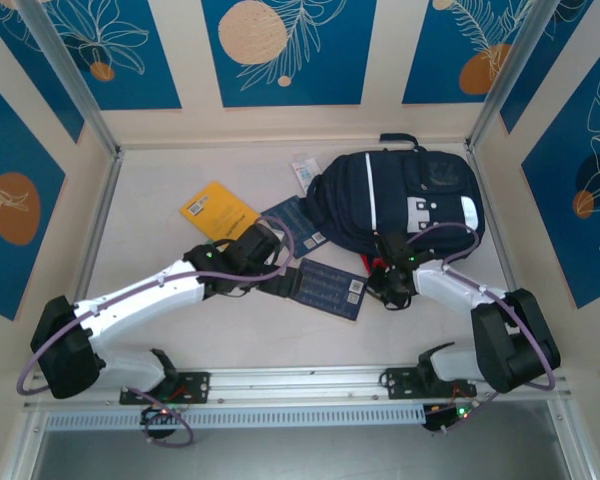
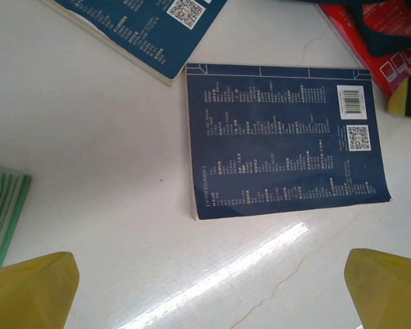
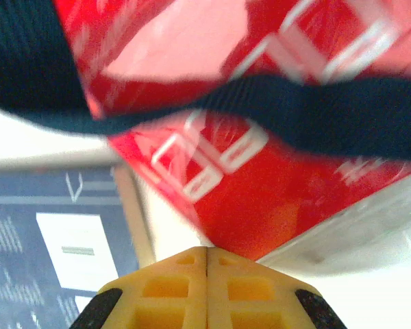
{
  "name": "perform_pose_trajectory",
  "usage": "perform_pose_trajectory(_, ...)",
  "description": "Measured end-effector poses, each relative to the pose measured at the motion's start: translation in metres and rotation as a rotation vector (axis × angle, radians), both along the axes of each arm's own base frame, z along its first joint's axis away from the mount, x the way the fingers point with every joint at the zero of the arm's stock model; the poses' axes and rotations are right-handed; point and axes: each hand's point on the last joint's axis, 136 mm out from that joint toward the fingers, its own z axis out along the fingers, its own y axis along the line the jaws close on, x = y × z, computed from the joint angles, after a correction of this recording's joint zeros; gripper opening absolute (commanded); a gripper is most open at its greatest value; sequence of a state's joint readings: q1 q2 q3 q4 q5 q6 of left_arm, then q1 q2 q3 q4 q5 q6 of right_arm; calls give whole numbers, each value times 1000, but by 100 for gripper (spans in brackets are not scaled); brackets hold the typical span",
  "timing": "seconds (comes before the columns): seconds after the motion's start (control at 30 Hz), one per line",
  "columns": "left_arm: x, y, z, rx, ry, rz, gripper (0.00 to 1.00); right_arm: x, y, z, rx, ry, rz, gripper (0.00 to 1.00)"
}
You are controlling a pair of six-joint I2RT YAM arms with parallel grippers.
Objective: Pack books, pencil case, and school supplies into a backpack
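Note:
The navy backpack [image 1: 400, 200] lies at the back right. A red packet [image 3: 260, 192] sits at its near edge under a dark strap [image 3: 294, 116]. My right gripper [image 3: 207, 252] is shut, and the packet's lower corner runs into its closed tips. One navy book [image 2: 281, 140] lies flat just ahead of my open left gripper [image 2: 209, 295], whose yellow fingertips [image 2: 27, 291] stand wide apart over bare table. A second navy book [image 2: 144, 27] lies farther back. The yellow-orange book [image 1: 218, 210] lies behind the left arm.
A pale blue-white packet [image 1: 302, 172] lies by the backpack's back left corner. A pale green packet [image 2: 3, 212] shows at the left edge of the left wrist view. Walls [image 1: 100, 200] close the table on three sides, and a metal rail [image 1: 300, 380] runs along the front.

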State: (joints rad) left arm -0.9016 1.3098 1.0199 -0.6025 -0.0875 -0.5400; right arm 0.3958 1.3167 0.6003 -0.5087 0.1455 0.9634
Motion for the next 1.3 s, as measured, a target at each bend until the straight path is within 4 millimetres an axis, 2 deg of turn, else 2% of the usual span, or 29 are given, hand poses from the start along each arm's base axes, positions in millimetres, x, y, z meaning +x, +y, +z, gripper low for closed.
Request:
perform_pose_trajectory(0.07,0,1,1,3,2,1,100,-10,10,-5,11,21,28,6)
perform_pose_trajectory(0.17,0,2,0,8,6,4,100,-12,21,-5,15,9,57,1)
perform_pose_trajectory(0.37,0,4,-1,15,8,7,100,-17,27,1,-5,-7,100,0)
perform_pose_trajectory(0.43,0,5,-1,15,8,9,100,-14,20,12,2,-40,83,0)
perform_pose_trajectory(0.53,0,6,-1,15,8,13,100,2,0,28,6,-94,14,0)
perform_pose_trajectory(0.6,1,6,0,14,7,14,100,14,-16,31,-9,-97,-36,0)
perform_pose_trajectory(0.77,2,8,0,14,7,19,100,37,-48,16,-47,-40,-107,1)
perform_pose_trajectory(0.9,3,9,0,15,9,24,100,47,-54,3,-59,12,-105,1)
perform_pose_trajectory(1.1,5,11,0,15,8,31,100,60,-40,3,-56,23,-58,4)
perform_pose_trajectory(1.3,8,13,0,14,8,42,100,50,-3,4,-59,25,71,4)
